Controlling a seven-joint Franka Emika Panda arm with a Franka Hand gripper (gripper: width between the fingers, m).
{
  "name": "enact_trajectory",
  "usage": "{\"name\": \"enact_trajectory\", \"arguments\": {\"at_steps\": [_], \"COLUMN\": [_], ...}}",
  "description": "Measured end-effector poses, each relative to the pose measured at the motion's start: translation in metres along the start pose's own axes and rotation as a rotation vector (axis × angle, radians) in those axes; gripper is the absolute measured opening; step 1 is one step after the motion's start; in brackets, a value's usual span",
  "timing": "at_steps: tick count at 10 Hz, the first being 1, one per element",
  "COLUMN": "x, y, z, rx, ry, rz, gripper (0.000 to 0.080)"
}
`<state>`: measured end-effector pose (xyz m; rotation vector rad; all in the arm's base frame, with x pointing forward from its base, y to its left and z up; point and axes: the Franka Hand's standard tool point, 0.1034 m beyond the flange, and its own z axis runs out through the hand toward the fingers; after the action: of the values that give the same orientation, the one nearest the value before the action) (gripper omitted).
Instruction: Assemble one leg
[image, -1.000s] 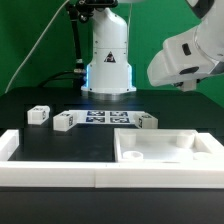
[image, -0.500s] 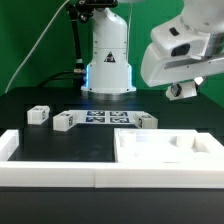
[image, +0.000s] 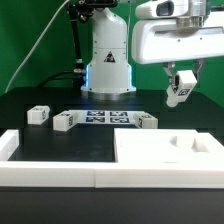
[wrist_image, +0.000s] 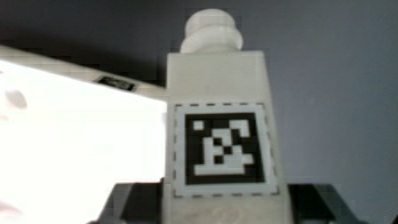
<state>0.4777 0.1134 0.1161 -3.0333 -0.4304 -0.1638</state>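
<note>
**Tool state.** The gripper (image: 180, 86) is clamped on one leg (image: 179, 93) and holds it in the air, well above the table (image: 30, 95). In the wrist view the dark fingers (wrist_image: 128, 202) flank the base end of the leg on both sides.

**Position of the part.** The held leg hangs over the far edge of the tabletop (image: 160, 155), toward the exterior view's right, and touches nothing but the gripper. Three loose legs (image: 38, 114) lie well apart from it, around the marker board (image: 105, 118).

**Orientation.** The long axis of the leg is tilted well off the line of the fingers. The rounded threaded tip (wrist_image: 214, 28) points away from the gripper, so by judgement it points down toward the tabletop. The tag (wrist_image: 222, 146) faces the wrist camera squarely. In the exterior view the axis appears clearly tilted, with the tip toward the lower left. The exact angle cannot be read.

**Hazards from here.**
- Tilt: with this lean, the tip may enter a hole crooked and jam or cross-thread.
- Misalignment: the holes of the tabletop are hard to make out from here, and a lateral error would put the tip down on flat board, not in a recess.
- Slip: the grip covers only the base end, so contact force at the tip could rotate or push the leg within the fingers.
- Premature release: the leg would fall and roll on the tabletop.
</note>
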Motion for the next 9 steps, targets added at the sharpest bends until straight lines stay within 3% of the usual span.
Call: {"name": "enact_trajectory", "arguments": {"at_steps": [3,8,9], "x": [0.008,0.009,0.02], "y": [0.009,0.01,0.012], "z": [-0.004,-0.002,-0.001], "rx": [-0.045,-0.048,-0.047], "ry": [0.26,0.287,0.297], "rz": [-0.019,-0.02,-0.029], "gripper": [0.0292,0.0292,0.0292]}}
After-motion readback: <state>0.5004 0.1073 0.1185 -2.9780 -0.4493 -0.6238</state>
